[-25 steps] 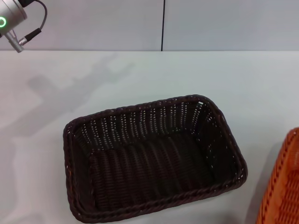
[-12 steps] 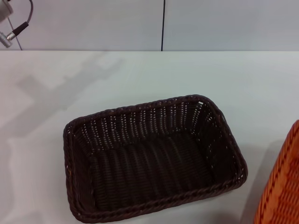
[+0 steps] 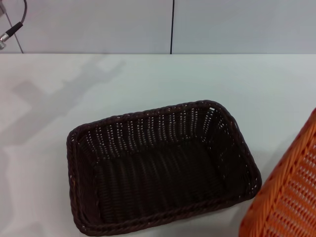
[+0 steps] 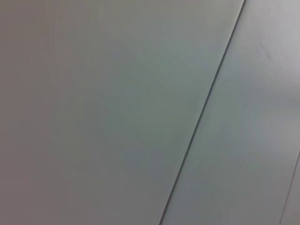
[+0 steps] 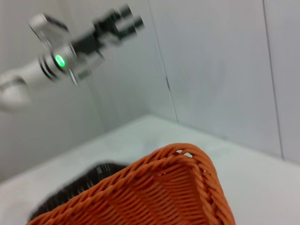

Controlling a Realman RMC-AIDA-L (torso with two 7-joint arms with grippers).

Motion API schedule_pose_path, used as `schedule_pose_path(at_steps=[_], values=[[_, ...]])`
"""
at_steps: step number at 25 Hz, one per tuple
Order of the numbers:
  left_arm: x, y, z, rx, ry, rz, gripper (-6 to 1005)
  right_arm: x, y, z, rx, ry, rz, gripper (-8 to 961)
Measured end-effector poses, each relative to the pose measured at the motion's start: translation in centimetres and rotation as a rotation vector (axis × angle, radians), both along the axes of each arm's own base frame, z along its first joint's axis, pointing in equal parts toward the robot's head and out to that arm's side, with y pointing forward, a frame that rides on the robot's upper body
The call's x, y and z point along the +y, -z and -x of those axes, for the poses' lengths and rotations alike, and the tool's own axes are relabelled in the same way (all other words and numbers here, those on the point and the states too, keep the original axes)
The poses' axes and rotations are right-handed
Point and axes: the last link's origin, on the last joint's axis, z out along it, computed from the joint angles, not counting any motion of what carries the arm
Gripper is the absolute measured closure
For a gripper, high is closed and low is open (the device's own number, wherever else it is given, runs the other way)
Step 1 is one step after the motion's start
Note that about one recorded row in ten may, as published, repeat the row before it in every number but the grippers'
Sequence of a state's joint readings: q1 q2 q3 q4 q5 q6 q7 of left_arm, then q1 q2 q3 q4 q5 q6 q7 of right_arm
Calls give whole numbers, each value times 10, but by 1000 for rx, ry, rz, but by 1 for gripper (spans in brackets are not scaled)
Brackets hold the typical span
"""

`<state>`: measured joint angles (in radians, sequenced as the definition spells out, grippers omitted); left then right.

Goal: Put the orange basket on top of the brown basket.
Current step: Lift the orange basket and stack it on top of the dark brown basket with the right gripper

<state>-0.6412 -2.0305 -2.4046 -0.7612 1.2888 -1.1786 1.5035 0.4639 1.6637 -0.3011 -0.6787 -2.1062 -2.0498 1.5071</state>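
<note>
The brown basket [image 3: 163,165] lies open on the white table [image 3: 148,79], in the middle of the head view. The orange basket [image 3: 289,197] is tilted and raised at the lower right, its edge close beside the brown basket's right end. In the right wrist view the orange basket's braided rim [image 5: 187,173] fills the foreground, with the brown basket [image 5: 79,187] just beyond it. My right gripper's fingers do not show; the basket moves with that arm. My left gripper [image 5: 125,19] is raised high, far from both baskets.
A grey wall with a dark vertical seam [image 3: 173,27] stands behind the table. Only a cable and plug [image 3: 11,30] of the left arm show at the head view's top left. The left wrist view shows only wall panels [image 4: 117,108].
The orange basket has moved left and up into the head view, towards the brown basket. The left arm has withdrawn up and out at the top left. The brown basket has not moved.
</note>
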Motion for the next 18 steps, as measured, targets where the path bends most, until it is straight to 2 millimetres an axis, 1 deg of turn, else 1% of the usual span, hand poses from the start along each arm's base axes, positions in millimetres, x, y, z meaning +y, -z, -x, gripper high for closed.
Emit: schedule_pose_path(at_steps=[4,7,9,10,11,14,15,16,18], values=[[2,0,1,7,-3,11,164,-5,2,9,106,-58,-32,779],[2,1,2,9,-5,18,164,-5,9,16,201,-98,-85,776],[2,3,3,15,-7,23,164,-2,17,19,245,-97,-108,773],[2,4,3,25,-4,29,164,2,28,21,277,-85,-123,772],[2,4,3,25,-4,29,164,2,28,21,277,-85,-123,771],[2,5,2,39,2,36,164,10,45,26,326,-75,-147,767],[2,6,2,43,4,39,164,15,59,31,354,-76,-152,766],[2,6,2,43,4,39,164,15,59,31,354,-76,-152,765],[2,7,1,44,5,42,164,18,76,38,387,-80,-156,762]])
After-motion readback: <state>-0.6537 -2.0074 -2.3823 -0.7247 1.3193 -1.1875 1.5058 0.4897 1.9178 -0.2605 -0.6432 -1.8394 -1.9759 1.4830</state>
